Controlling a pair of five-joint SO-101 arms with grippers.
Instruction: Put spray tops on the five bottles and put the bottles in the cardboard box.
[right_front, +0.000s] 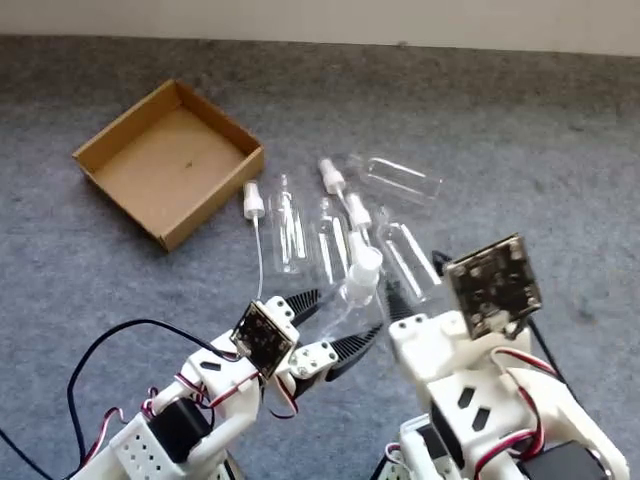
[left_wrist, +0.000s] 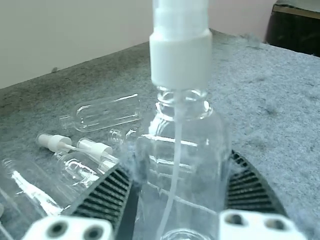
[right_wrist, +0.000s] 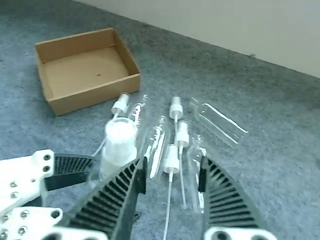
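Bottles (right_front: 288, 232) right of cardboard box (right_front: 212, 214)

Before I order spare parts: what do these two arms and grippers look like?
Both are white plastic with black servos. The left gripper and right gripper have black ribbed fingers. Red, white and black wires run along them; each wrist carries a circuit board.

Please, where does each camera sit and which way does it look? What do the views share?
High view: fixed above the table, looking down on the cardboard box, loose bottles, the left arm and the right arm.
Left wrist view: on the left arm, looking along the left gripper, whose black fingers clamp an upright bottle with a spray top.
Right wrist view: on the right arm, looking past the open right gripper towards the box.
Shared: the held bottle appears in all three.
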